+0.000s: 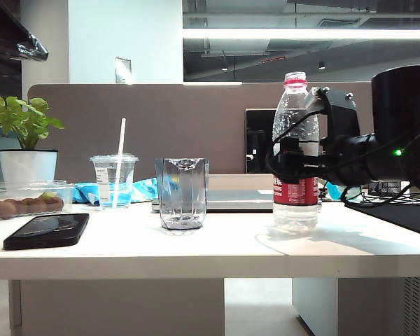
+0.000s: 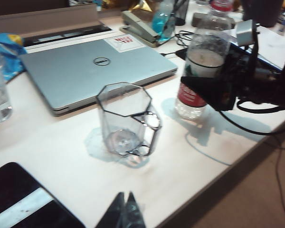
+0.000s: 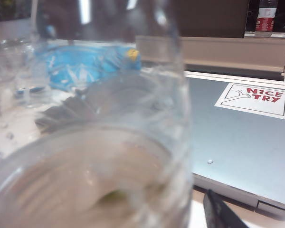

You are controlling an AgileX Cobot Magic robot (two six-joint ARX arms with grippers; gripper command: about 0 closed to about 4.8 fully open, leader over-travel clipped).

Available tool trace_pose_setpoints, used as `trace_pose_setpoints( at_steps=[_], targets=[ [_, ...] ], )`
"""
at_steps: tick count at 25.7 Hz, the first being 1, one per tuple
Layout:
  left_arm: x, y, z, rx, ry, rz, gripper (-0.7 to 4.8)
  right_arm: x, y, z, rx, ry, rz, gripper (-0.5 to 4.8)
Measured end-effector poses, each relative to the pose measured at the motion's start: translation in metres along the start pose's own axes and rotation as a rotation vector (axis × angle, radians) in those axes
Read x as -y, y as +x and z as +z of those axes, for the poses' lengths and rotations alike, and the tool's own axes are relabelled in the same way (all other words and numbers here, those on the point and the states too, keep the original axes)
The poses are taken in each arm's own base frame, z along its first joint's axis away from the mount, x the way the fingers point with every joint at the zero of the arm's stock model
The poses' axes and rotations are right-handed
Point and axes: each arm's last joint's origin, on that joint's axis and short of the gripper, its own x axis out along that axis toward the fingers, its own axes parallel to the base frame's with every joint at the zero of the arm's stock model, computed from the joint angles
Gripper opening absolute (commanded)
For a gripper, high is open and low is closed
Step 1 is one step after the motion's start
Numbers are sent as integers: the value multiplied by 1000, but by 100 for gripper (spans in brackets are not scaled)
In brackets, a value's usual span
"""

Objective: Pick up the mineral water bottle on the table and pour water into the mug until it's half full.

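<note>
Reading "NICE TRY": laptop sticker (image 3: 255,99)

Closed laptop (image 2: 88,71), black phone (image 1: 47,230), lidded straw cup (image 1: 113,180) — potted plant (image 1: 26,140) far left.

one mineral water bottle (image 1: 296,150), one mug (image 1: 181,193)

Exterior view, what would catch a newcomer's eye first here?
The tall mineral water bottle stands on the right of the white table, with the right gripper open around its middle. To its left stands the empty faceted mug. The left gripper, apparently shut, hangs high at the top left.
</note>
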Motion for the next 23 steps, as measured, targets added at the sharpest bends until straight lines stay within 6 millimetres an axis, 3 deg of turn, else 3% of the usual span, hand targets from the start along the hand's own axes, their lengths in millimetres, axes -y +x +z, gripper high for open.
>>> trace_pose_setpoints(
  at_steps=[3, 7, 10, 13, 18, 19, 20, 23],
  targets=[
    [0, 0, 0, 0, 0, 8, -5, 0, 1, 0, -7, 1, 3, 445],
    [0, 0, 0, 0, 0, 9, -5, 0, 3, 0, -15, 4, 6, 356],
    [0, 0, 0, -1, -1, 8, -5, 0, 3, 0, -20, 1, 6, 349],
    [0, 0, 0, 0, 0, 9, -5, 0, 3, -1, -29, 6, 5, 295],
    [0, 0, 0, 0, 0, 9, -5, 0, 3, -1, -29, -6, 5, 281],
    [0, 0, 0, 0, 0, 9, -5, 0, 3, -1, -29, -9, 5, 229],
    [0, 0, 0, 0, 0, 9, -5, 0, 3, -1, -30, -22, 7, 209],
    [0, 0, 0, -1, -1, 9, -5, 0, 3, -1, -30, -53, 9, 209]
  ],
)
